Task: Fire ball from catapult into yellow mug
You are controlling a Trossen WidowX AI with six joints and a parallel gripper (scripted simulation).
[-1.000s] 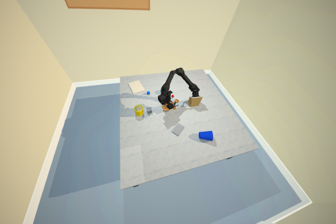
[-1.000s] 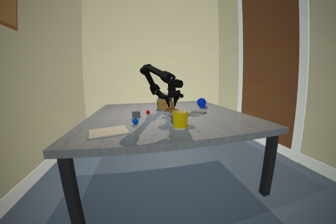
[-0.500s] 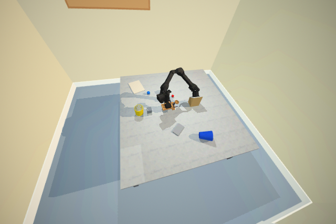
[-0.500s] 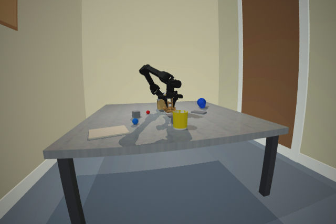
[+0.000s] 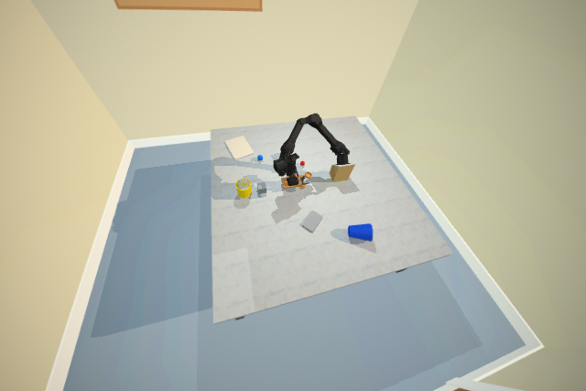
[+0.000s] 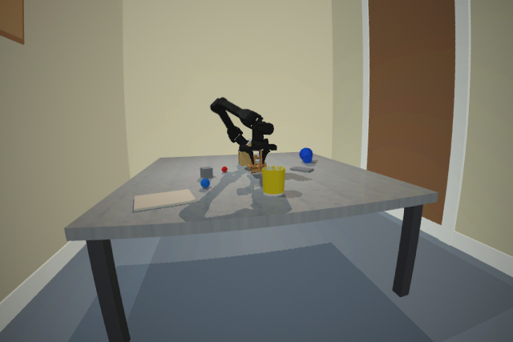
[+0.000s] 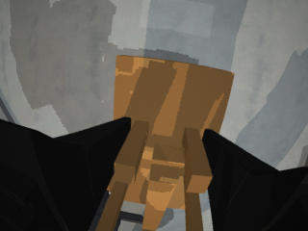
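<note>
The orange-brown wooden catapult [image 5: 287, 183] [image 6: 256, 169] [image 7: 168, 91] stands on the table under the arm. My gripper [image 5: 292, 180] [image 6: 258, 160] [image 7: 166, 130] is shut on its upright frame, one finger outside each post. The catapult's spoon end points away from the yellow mug [image 5: 244, 189] [image 6: 273, 181], which stands upright to the left in the top view. A small red ball [image 5: 302, 163] [image 6: 224, 169] lies on the table beside the catapult. A blue ball [image 5: 259, 157] [image 6: 204, 183] lies farther off. Whether the spoon holds anything is too small to tell.
A grey cube [image 5: 261, 188] stands between mug and catapult; another grey cube [image 6: 206, 172] is near the red ball. A grey slab [image 5: 312, 221] [image 6: 301, 169], a cream board [image 5: 239, 146] [image 6: 163, 199], a toppled blue cup [image 5: 360, 232] [image 6: 306, 155] and a tan block [image 5: 341, 172] by the arm's base are around.
</note>
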